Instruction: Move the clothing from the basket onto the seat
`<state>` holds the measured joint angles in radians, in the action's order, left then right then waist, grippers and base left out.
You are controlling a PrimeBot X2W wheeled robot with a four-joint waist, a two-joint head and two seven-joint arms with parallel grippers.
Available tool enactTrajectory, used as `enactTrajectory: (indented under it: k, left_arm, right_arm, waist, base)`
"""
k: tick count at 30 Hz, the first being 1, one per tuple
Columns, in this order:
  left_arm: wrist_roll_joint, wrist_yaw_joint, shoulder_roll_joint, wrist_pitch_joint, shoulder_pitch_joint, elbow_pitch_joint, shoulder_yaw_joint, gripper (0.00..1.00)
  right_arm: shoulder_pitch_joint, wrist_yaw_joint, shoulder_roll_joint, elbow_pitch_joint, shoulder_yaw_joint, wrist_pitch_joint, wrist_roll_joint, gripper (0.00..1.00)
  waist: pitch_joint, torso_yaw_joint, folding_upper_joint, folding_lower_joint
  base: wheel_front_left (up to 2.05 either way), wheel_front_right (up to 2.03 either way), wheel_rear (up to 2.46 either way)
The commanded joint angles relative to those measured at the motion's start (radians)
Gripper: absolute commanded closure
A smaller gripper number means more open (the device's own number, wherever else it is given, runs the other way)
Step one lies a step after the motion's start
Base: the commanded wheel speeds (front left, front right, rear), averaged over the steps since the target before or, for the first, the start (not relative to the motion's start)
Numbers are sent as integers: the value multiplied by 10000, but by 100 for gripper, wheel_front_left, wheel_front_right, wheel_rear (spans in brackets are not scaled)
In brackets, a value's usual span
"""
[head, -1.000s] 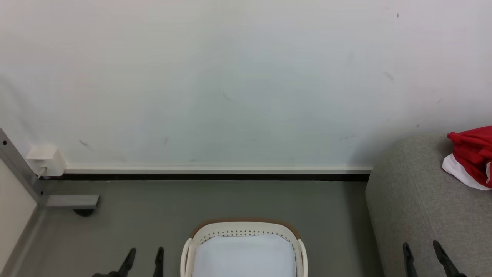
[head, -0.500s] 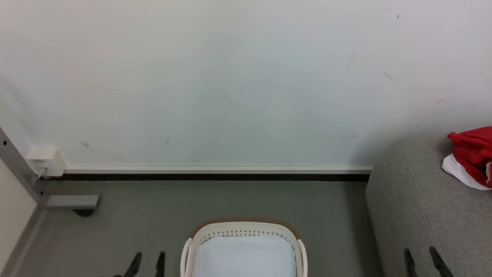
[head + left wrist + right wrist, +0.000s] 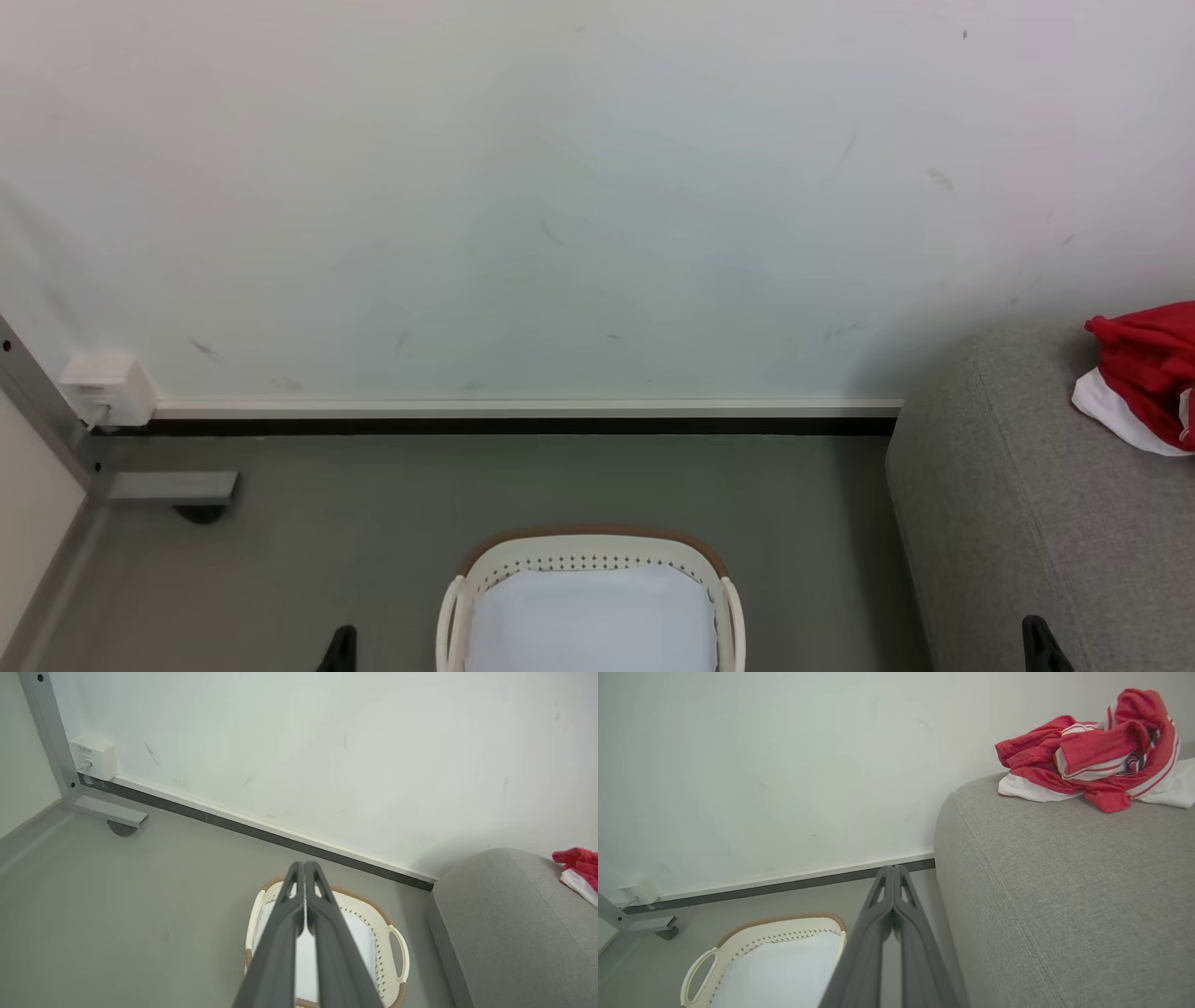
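The clothing [image 3: 1092,760] lies in a crumpled red-and-white heap on top of the seat [image 3: 1064,896], back from its rounded left end and close to the wall-side edge. The right wrist view takes in the whole heap with its stripe trim. The head view cuts the heap off at its right border, and the left wrist view catches a small corner of it.

The basket [image 3: 593,539] stands on the grey floor [image 3: 373,523] near the seat's left end, with a strip of floor between them and a wider stretch up to the skirting. Its pale lining shows in all three views, while only the wrist views show a side handle in full.

The left gripper [image 3: 304,865] has its fingers pressed together, holding nothing, left of the basket. The right gripper [image 3: 892,870] is likewise closed and holds nothing, beside the seat's end. A second ago both stood with fingers spread and reached higher into the head view; now one dark tip of each pokes over its bottom border.
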<state>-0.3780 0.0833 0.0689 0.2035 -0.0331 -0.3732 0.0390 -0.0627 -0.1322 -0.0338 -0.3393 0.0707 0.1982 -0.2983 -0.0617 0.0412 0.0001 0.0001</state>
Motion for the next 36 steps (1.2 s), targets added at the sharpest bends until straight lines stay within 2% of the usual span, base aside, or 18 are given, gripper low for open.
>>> enactTrajectory:
  k: [1, 16, 36]
  left_arm:
    - [-505, 57, 18, -87, 292, 235, -99, 100]
    - [-2954, 146, -22, -698, 516, 492, -370, 100]
    - [-5656, 244, -65, -1413, 802, 733, -709, 100]
  right_arm:
    - [317, 3, -88, 223, 34, -89, -519, 100]
    - [605, 6, -114, 424, 92, -682, -3132, 100]
    - [951, 10, -145, 583, 194, -1381, -5987, 100]
  waist:
    - [9, -5, -1, 0]
    - [95, -60, -1, 0]
    - [208, -132, -1, 0]
  base:
    - [0, 0, 0]
    - [0, 0, 0]
    - [0, 0, 0]
